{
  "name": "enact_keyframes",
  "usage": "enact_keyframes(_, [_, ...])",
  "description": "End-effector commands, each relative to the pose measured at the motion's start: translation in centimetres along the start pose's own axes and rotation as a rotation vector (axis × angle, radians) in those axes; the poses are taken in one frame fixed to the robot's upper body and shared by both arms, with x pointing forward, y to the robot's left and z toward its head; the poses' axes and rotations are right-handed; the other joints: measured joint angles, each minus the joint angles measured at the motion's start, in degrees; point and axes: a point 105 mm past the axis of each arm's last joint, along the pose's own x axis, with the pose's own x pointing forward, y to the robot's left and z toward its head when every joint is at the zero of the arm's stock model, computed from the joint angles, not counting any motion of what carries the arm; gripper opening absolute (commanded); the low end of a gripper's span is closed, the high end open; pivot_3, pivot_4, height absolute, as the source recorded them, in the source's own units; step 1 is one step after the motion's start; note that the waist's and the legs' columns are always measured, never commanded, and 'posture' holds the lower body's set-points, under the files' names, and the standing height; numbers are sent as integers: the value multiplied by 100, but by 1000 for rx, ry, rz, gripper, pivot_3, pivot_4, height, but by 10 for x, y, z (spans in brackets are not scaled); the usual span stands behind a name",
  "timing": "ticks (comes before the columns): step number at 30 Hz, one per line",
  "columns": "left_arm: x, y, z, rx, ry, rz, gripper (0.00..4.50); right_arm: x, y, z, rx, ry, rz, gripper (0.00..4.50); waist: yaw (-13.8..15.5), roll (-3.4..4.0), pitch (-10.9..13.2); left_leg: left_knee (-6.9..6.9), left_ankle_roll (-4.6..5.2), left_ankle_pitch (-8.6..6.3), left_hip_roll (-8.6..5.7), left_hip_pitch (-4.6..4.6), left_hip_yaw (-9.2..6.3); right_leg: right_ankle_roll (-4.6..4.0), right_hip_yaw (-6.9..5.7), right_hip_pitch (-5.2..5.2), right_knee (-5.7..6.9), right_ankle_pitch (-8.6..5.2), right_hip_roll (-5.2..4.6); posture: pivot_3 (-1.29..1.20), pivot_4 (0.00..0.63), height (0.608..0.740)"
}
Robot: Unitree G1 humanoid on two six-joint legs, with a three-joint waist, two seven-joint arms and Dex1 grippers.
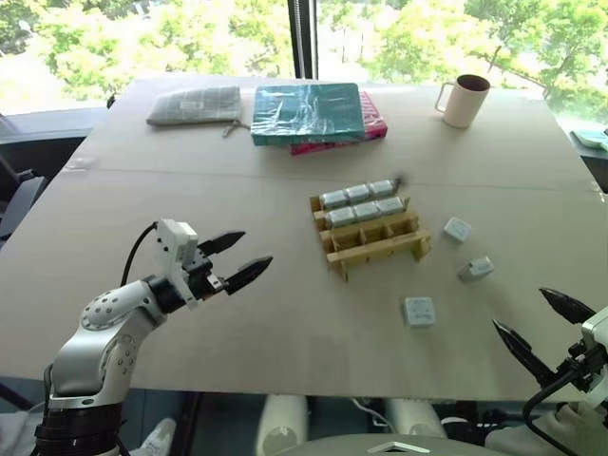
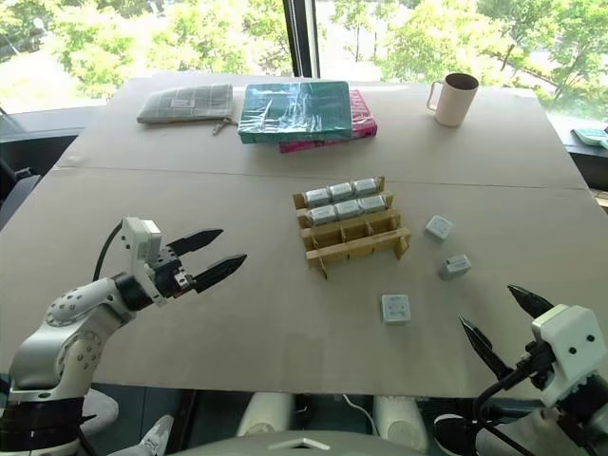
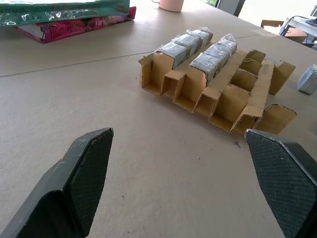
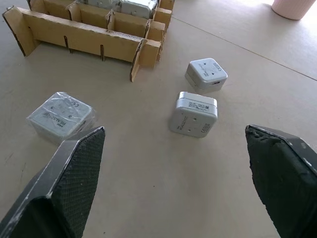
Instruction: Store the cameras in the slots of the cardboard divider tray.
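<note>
Pick step pending: both grippers, left (image 1: pixel 237 258) and right (image 1: pixel 537 323), fingers spread, empty. Next: right gripper reaches the nearest loose camera (image 1: pixel 419 311), lower right of the cardboard divider tray (image 1: pixel 380 245).

Three loose cameras (image 2: pixel 439 228) lie right of the half-filled cardboard divider tray (image 2: pixel 353 242), both grippers empty.

Office or lab-like test room: broad brown cardboard-covered table (image 1: pixel 190 313) by a tall window with a dark mullion (image 1: pixel 302 38) at 12 o'clock, green trees outside; beige ceramic mug (image 1: pixel 463 100) at 1 o'clock, teal plastic-wrapped book (image 1: pixel 306 112) near 12.
</note>
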Motion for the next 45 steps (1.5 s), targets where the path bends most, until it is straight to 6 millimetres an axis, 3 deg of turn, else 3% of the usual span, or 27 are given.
enact_keyframes(1, [-4,-4,16,44,-46,-51,4440,1,-1,10,-88,-3,23,4500,0,0,0,0,0,0,0,0,0,0,0,0,0,0,0,0,150,740])
enact_keyframes(5, [-3,-15,30,54,-165,-166,4440,18,5,21,-129,15,142,4500,-17,-9,-4,4,4,-3,-3,2,11,9,3,1,-5,-2,0,0,150,740])
enact_keyframes(9, [-14,-37,24,67,-103,-380,4440,25,9,26,-219,21,219,4500,5,-10,-5,8,5,-2,-2,5,2,14,-2,12,-4,-6,14,0,150,740])
enact_keyframes(13, [-26,-56,18,101,-54,-559,4440,29,21,20,-277,52,359,4500,13,-10,-6,6,13,-1,-1,2,5,18,-2,14,-13,-8,17,0,150,740])
enact_keyframes(20, [-29,-66,18,103,-34,-677,4440,43,51,6,-220,58,570,4500,10,-22,-13,13,11,-6,1,5,-2,25,-9,22,-23,-10,17,0,150,740])
enact_keyframes(23, [-29,-67,18,122,-26,-695,4440,55,52,-1,-215,46,564,4500,7,-23,-13,15,10,-6,2,6,-3,25,-11,23,-23,-11,18,0,150,740])
enact_keyframes(28, [-33,-64,16,127,-30,-688,4440,65,37,15,-260,2,501,4500,10,-23,-13,16,17,-3,2,5,-3,26,-12,23,-24,-10,18,0,150,740])
enact_keyframes(33, [-36,-63,13,125,-39,-680,4440,64,1,29,-429,52,499,4500,15,-23,-13,20,20,-2,1,7,0,26,-11,32,-24,-9,19,0,150,740])
enact_keyframes(39, [-36,-60,19,135,-59,-681,4440,78,-33,22,-560,132,517,4500,9,-23,-12,21,21,-2,2,9,-7,25,-18,37,-24,-10,20,0,150,740])
enact_keyframes(45, [-39,-59,19,140,-61,-679,4440,91,-47,5,-584,187,567,4500,5,-21,-11,24,36,3,3,8,-5,22,-16,39,-25,-8,23,0,150,740])
